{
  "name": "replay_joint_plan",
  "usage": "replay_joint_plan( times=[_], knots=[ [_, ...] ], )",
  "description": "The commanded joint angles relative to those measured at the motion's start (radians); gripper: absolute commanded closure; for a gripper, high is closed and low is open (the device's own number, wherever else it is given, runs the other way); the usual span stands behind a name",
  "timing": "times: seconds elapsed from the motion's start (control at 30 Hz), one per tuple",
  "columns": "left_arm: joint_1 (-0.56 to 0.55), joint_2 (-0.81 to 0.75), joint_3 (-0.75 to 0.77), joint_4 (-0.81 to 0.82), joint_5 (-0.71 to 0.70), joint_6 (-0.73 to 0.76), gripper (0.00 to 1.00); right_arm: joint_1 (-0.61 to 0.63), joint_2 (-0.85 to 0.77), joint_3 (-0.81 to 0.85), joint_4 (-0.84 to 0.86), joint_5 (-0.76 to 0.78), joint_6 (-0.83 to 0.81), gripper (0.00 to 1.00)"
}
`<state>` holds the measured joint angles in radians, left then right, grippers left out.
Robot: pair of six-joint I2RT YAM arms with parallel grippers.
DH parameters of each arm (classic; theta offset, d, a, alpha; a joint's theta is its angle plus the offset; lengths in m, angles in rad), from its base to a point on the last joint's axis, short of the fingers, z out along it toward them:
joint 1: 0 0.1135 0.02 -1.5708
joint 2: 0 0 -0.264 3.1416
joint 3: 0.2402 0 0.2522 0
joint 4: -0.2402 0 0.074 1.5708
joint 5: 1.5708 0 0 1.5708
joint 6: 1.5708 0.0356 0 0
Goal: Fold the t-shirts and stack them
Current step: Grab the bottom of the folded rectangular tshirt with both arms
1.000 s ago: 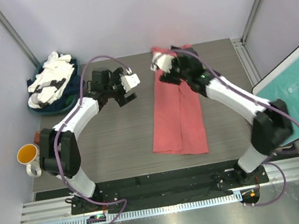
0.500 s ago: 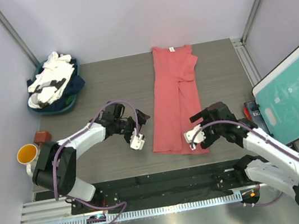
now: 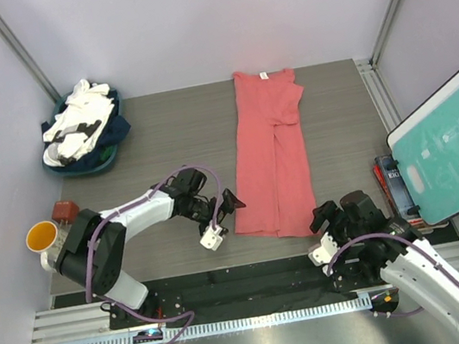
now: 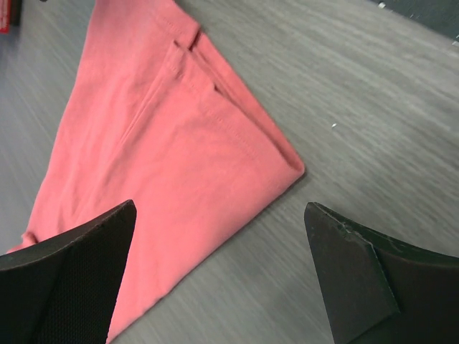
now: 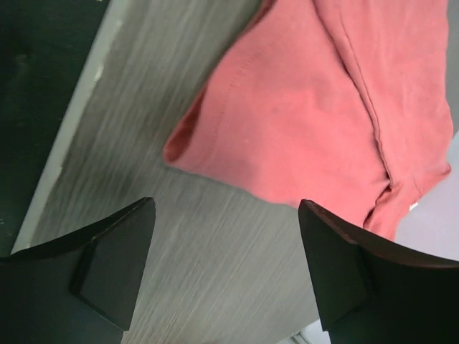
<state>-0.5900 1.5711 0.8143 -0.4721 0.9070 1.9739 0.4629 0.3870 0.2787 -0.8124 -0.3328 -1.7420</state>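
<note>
The coral-red t-shirt (image 3: 272, 156) lies flat on the table, folded lengthwise into a long strip, with its white neck tag at the far end. My left gripper (image 3: 227, 206) is open and empty, low beside the shirt's near left corner (image 4: 215, 158); its fingertips (image 4: 79, 279) straddle that corner's edge. My right gripper (image 3: 328, 221) is open and empty just past the shirt's near right corner (image 5: 287, 107). A pile of white and navy t-shirts (image 3: 81, 126) sits at the far left.
The pile rests in a dark blue basket (image 3: 113, 155). An orange-lined mug (image 3: 42, 239) and a small brown block (image 3: 63, 209) stand at the left edge. A teal board (image 3: 456, 140) leans at the right, with a red-and-black item (image 3: 390, 176) beside it.
Both grippers left the shirt's far end and swept back to its near end. The right arm drew in toward the table's near edge. The shirt now lies flat and released.
</note>
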Motion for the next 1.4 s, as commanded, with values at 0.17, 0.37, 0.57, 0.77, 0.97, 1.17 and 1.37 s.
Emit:
replay_joint_plan(
  times=[0.17, 0.37, 0.57, 0.77, 0.97, 1.17, 1.37],
  knots=[
    [-0.036, 0.049, -0.006, -0.034, 0.050, 0.411, 0.00, -0.001, 0.122, -0.029, 0.074, -0.055, -0.025, 0.23],
    [-0.036, 0.081, 0.006, -0.030, 0.027, 0.413, 0.00, -0.001, 0.263, -0.009, 0.151, -0.078, -0.022, 0.25],
    [-0.037, 0.086, 0.016, -0.010, 0.012, 0.373, 0.05, 0.000, 0.296, 0.054, 0.055, -0.110, -0.048, 0.27],
    [-0.037, 0.105, 0.026, -0.011, 0.021, 0.372, 0.11, 0.000, 0.262, 0.103, -0.117, -0.135, -0.117, 0.29],
    [-0.054, 0.145, 0.046, -0.019, 0.018, 0.387, 0.24, -0.003, 0.349, 0.125, -0.102, -0.140, -0.129, 0.31],
    [-0.065, 0.161, 0.052, -0.025, 0.009, 0.381, 0.30, -0.001, 0.392, 0.106, -0.018, -0.141, -0.113, 0.32],
    [-0.073, 0.150, 0.034, -0.030, -0.017, 0.376, 0.46, 0.000, 0.437, 0.082, 0.079, -0.129, -0.096, 0.38]
  ],
)
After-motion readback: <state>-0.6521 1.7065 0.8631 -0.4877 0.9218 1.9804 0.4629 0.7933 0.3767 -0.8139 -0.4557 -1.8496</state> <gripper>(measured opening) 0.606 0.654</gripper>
